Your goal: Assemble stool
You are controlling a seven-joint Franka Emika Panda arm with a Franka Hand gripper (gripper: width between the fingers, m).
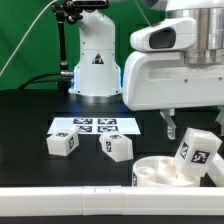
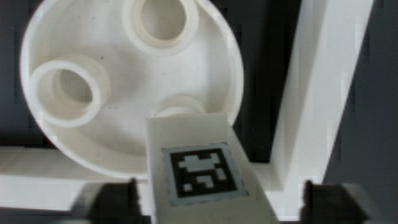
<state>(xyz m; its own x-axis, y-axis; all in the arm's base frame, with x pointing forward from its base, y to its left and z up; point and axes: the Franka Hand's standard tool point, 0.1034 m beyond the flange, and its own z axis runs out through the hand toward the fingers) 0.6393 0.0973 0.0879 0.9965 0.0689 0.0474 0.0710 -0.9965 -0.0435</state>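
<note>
Only wrist view showed my gripper (image 2: 222, 203) straddling tagged leg (image 2: 199, 165): jaws apart, gap beside one finger, no clamp. Only exterior view showed two spare legs (image 1: 63, 143) on table (image 1: 30, 125). Tagged leg stood at seat (image 2: 107, 90) rim.

- The marker board (image 1: 93, 125) lies flat on the bench (image 1: 25, 125), just in front of the robot base (image 1: 95, 60).
- The left leg (image 1: 63, 142) lies before the board's corner on the exterior view's left.
- The middle leg (image 1: 115, 147) lies before the board's other end, apart from the left leg.
- The seat (image 1: 150, 178) lies further toward the exterior view's right, nearer the front.
- The third leg (image 1: 198, 152) stands tilted over the seat's rim, between the fingers of the tool (image 2: 228, 200).
- The long bar (image 1: 60, 205) runs along the front, before the legs and the seat.
</note>
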